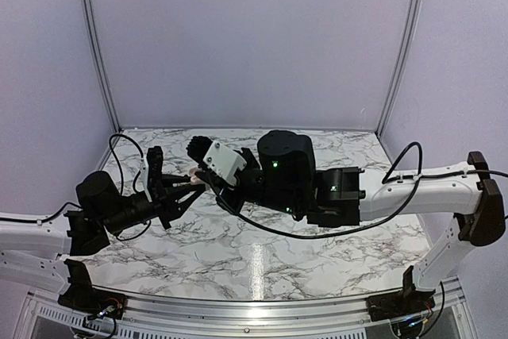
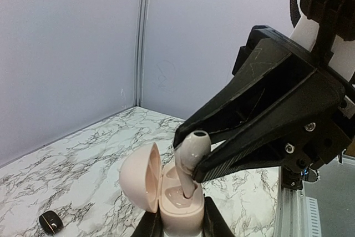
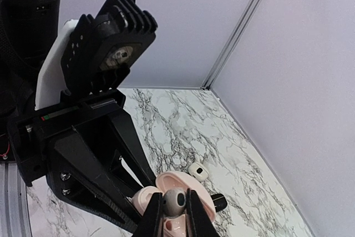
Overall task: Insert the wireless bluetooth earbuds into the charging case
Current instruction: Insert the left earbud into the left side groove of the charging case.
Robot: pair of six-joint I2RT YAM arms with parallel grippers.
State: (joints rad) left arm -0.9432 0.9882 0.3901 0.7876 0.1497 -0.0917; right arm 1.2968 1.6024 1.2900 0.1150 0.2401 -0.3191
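Observation:
An open pale pink charging case point(image 2: 176, 206) is held upright off the table, lid point(image 2: 138, 176) swung to the left. My left gripper point(image 2: 180, 225) is shut on the case's base from both sides. My right gripper point(image 3: 173, 217) is shut on a pale pink earbud point(image 3: 175, 202). In the left wrist view the earbud point(image 2: 191, 151) hangs from the right gripper's fingertips point(image 2: 222, 162), and its stem tip reaches into the case's nearer socket. In the top view the two grippers meet over the table's left middle, around the pink case point(image 1: 197, 177).
A white squarish piece and a black one point(image 3: 220, 202) lie on the marble table beyond the case. Another small black piece point(image 2: 51, 221) lies on the table at the lower left of the left wrist view. Booth walls stand close behind.

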